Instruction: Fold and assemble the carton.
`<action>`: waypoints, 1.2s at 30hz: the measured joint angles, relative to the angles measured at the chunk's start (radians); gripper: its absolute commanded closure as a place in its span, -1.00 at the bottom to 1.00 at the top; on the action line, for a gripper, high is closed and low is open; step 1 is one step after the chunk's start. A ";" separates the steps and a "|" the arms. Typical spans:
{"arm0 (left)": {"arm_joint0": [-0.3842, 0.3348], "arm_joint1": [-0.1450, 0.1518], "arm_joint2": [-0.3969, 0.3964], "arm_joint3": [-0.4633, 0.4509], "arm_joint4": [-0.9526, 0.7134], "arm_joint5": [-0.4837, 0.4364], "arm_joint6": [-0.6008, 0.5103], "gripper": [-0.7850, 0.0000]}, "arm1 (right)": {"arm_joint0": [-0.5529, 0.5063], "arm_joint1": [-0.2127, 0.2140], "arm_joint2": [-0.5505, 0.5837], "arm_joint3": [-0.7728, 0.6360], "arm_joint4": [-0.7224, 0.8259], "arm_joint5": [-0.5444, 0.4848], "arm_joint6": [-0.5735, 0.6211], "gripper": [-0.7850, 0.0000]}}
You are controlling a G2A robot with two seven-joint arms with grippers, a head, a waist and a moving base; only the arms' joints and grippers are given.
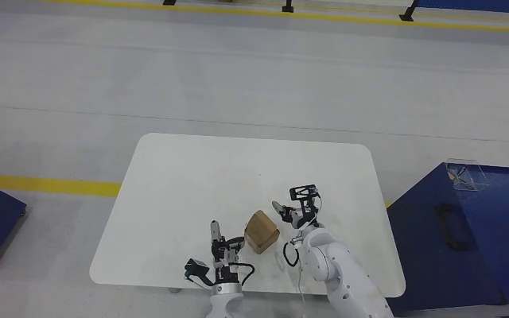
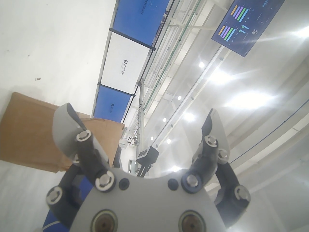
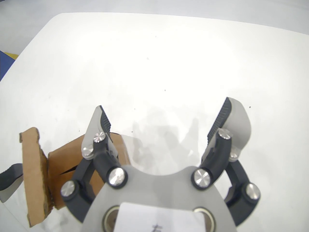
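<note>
A small brown carton [image 1: 261,231] stands on the white table [image 1: 238,175] near its front edge, folded into a box shape. In the right wrist view the carton [image 3: 65,163] has one flap [image 3: 33,177] standing up at its side. My left gripper [image 1: 218,238] sits just left of the carton, open and holding nothing; its view has the carton [image 2: 31,134] beside one finger. My right gripper [image 1: 293,203] is open just right of the carton and a little behind it, with bare table between its fingers [image 3: 237,117].
A blue cabinet [image 1: 453,238] stands off the table's right side with a clear holder [image 1: 468,173] on top. Another blue object [image 1: 9,215] sits at the far left. Yellow floor lines [image 1: 56,186] run past the table.
</note>
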 measured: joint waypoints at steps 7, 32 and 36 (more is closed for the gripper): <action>-0.007 0.011 -0.024 -0.009 0.102 -0.004 -0.029 -1.00 | -0.023 0.001 0.028 -0.039 -0.003 0.036 -0.038 -1.00; -0.042 0.069 -0.090 -0.035 0.588 0.451 -0.414 -0.04 | -0.064 0.004 0.063 -0.089 0.050 -0.039 -0.004 -1.00; -0.069 0.068 -0.078 -0.002 0.590 0.481 -0.412 0.06 | -0.052 0.000 0.051 -0.071 0.055 -0.034 -0.001 -1.00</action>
